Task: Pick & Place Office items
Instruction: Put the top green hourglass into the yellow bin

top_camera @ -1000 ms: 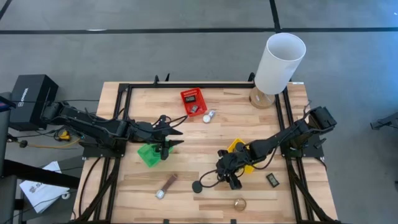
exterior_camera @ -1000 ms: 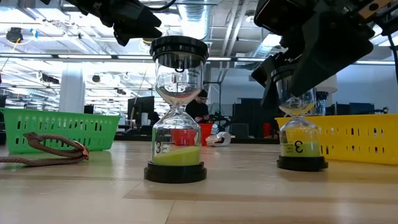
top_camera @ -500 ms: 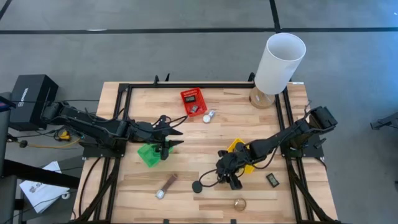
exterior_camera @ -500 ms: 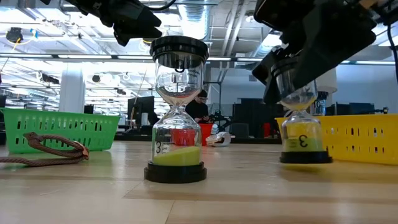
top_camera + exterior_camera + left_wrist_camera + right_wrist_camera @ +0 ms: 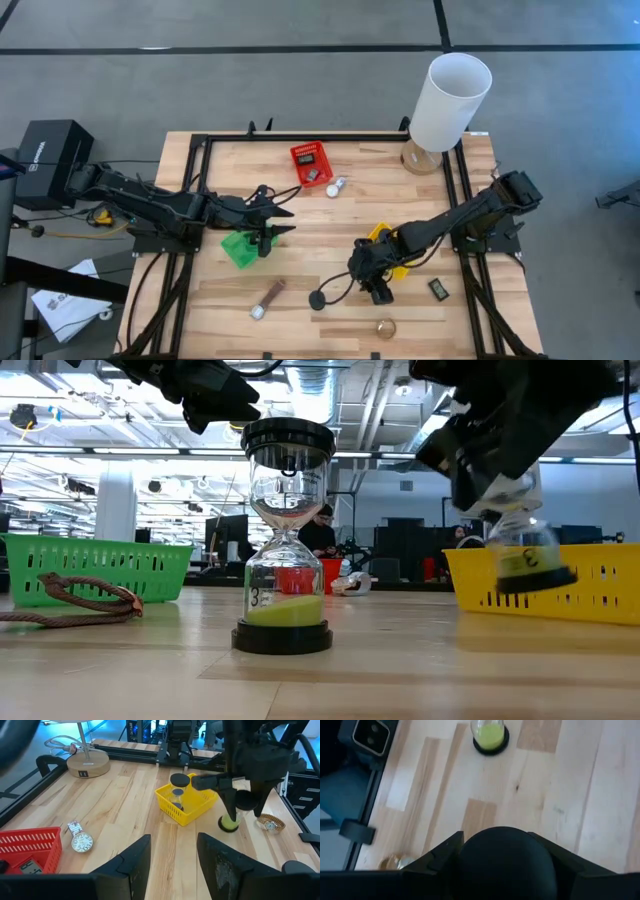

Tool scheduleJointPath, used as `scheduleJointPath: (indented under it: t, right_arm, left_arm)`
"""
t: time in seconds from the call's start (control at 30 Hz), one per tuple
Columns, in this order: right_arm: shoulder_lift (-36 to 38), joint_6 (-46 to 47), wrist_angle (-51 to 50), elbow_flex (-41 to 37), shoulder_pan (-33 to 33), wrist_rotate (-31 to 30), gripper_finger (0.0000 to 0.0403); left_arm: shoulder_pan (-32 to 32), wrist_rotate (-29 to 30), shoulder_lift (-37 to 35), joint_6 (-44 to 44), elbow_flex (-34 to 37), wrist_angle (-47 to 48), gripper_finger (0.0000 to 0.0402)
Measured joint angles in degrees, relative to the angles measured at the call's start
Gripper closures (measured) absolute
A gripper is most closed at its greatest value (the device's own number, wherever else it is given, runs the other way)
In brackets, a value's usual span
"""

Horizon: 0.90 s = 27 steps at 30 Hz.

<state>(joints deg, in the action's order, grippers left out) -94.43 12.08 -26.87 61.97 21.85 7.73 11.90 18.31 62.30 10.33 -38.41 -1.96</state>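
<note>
My right gripper [image 5: 372, 278] is shut on an hourglass with yellow sand [image 5: 522, 550], above the table in front of the yellow basket [image 5: 388, 243]. A second hourglass, with green sand [image 5: 285, 550], stands on its black base on the table near it [image 5: 318, 298]. A third hourglass [image 5: 178, 787] sits in the yellow basket. My left gripper [image 5: 283, 220] hovers open by the green basket [image 5: 238, 248], touching nothing. A brown-strap watch [image 5: 268, 298], a gold watch [image 5: 385, 327], a silver watch [image 5: 335, 186] and a small black device [image 5: 438, 289] lie flat on the wood. My right gripper holds the yellow-sand hourglass by its upper end, pinching the black top cap [image 5: 502, 865] between its two fingers. The fingers come from above, pointing down. The hourglass hangs below them, lifted clear of the table and slightly tilted, its base [image 5: 535, 576] in the air.
A red basket [image 5: 310, 160] with small items sits near the far edge. The tall white lamp [image 5: 450, 100] stands at the far right corner. A black frame [image 5: 300, 137] runs round the table. Bare wood lies along the near edge.
My right gripper has risen and moved toward the yellow basket, lifting the yellow-sand hourglass from the table, where it stood upright one second ago. The hourglass now hangs clear and slightly tilted. The green-sand hourglass has stayed in place.
</note>
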Motion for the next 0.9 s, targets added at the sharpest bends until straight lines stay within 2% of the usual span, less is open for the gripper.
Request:
scheduleJointPath:
  t: [0.2, 0.43, 0.77, 0.9]
  right_arm:
    - [0.0, -0.24, -12.04, 6.63, 0.54, -0.02, 0.0204]
    - [0.0, -0.17, -23.22, 12.3, 1.08, -0.11, 0.0213]
    - [0.5, 0.18, -32.12, 17.4, 1.07, -0.78, 0.0213]
    - [3.51, 0.8, -36.29, 17.56, 1.09, -3.76, 0.0213]
  left_arm:
    - [0.0, 0.24, 0.0, 0.0, 0.0, 0.0, 0.0247]
    - [0.0, 0.22, 0.0, 0.0, 0.0, 0.0, 0.0247]
    - [0.02, 0.17, 0.0, 0.02, 0.0, 0.0, 0.0247]
    - [0.02, 0.14, 0.0, 0.02, -0.01, 0.0, 0.0247]
